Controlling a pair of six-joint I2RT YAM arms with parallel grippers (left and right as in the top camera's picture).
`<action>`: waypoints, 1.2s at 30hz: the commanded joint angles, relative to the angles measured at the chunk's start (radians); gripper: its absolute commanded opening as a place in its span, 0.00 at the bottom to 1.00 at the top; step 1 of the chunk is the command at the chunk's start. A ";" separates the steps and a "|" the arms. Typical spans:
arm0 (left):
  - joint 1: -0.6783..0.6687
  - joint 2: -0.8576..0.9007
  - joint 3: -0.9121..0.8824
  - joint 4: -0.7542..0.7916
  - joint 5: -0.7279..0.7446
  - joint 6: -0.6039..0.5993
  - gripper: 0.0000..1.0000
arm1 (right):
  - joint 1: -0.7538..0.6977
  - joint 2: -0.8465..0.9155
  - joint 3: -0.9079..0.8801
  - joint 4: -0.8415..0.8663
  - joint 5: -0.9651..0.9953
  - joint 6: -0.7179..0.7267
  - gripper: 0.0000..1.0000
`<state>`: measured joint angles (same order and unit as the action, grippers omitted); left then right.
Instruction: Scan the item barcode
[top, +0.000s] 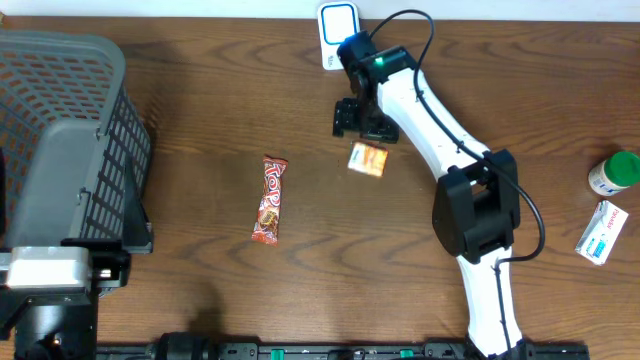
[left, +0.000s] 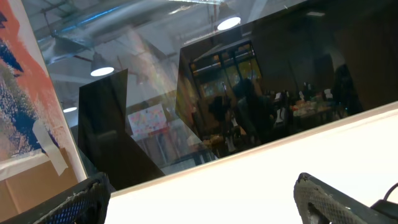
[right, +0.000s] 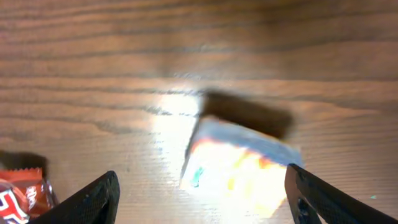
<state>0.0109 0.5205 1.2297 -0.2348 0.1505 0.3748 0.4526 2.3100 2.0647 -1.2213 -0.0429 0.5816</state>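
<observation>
step: right gripper hovers, jaws apart, over orange packet, nothing grabbed yet | next: pinch it, show it to far white scanner | left gripper: jaws apart, idle

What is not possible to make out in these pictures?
Orange packet: right wrist view, blur and glare hide its print and any barcode.
Candy bar: right wrist view, cut by the left edge.
White box: overhead, text too small.
Table: left wrist view points away from it.
</observation>
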 joint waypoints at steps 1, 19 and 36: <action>-0.004 -0.007 -0.003 0.004 -0.005 0.013 0.94 | 0.014 -0.014 -0.003 -0.006 -0.016 0.020 0.82; -0.004 -0.007 -0.003 0.004 -0.005 0.013 0.94 | -0.024 -0.014 -0.004 -0.210 -0.038 0.363 0.99; -0.004 -0.007 -0.003 0.004 -0.005 0.013 0.94 | -0.019 -0.013 -0.254 0.055 -0.019 0.502 0.99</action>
<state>0.0109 0.5205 1.2297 -0.2352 0.1505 0.3748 0.4313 2.3100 1.8626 -1.2011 -0.0792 1.0595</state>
